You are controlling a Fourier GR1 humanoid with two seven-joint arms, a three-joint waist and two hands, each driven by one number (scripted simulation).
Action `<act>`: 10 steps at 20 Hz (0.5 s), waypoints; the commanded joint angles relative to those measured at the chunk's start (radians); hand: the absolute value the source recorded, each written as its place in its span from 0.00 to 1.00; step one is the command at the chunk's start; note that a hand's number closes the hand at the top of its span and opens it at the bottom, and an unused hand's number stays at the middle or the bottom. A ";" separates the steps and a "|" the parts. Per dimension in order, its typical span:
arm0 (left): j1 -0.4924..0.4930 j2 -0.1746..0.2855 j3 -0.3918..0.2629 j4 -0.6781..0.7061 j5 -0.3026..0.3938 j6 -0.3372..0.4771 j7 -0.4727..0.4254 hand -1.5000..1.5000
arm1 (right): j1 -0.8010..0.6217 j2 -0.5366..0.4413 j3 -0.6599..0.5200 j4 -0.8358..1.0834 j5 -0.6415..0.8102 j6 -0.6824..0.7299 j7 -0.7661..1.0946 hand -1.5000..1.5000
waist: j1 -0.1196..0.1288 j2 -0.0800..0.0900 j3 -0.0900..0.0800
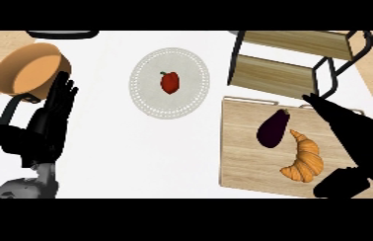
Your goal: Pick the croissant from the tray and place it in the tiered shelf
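Head view: we see our right hand (344, 134) at the right side, over the right edge of the tray (241, 161). It looks long and dark. Its fingers (324, 111) are straight and pressed together. They point far and a bit left, toward the tiered shelf (280, 72), and they hold nothing. Their tips are up by the shelf's black frame.

The croissant (302, 160) lies on the tray, just left of this hand. We cannot tell if the hand touches it. A dark purple eggplant (273, 128) lies on the tray too, just beside the croissant's far tip.

Our left hand (55, 111) rests at the left edge, fingers up and a little spread, holding nothing. A brown pan (33, 69) sits just on the far side of it.

The shelf stands right behind the tray's far edge. A plate (149, 99) with a red pepper (169, 82) sits in the middle, well apart from the tray. Between the left hand and the tray, the white counter (131, 156) has lots of bare room.
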 commanded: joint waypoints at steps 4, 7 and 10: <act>0.042 -0.007 0.017 -0.003 -0.010 -0.016 -0.025 0.50 | -0.070 0.065 0.096 0.131 0.122 0.118 0.135 0.00 | 0.001 0.001 0.001; 0.020 -0.052 0.005 0.017 -0.051 0.016 -0.009 0.50 | 0.060 0.098 0.075 0.104 0.229 0.043 0.049 0.00 | -0.019 -0.002 0.001; 0.074 -0.067 -0.003 -0.061 -0.060 0.009 0.004 0.50 | 0.086 0.180 0.088 0.107 0.298 0.030 0.046 0.00 | -0.015 -0.003 0.002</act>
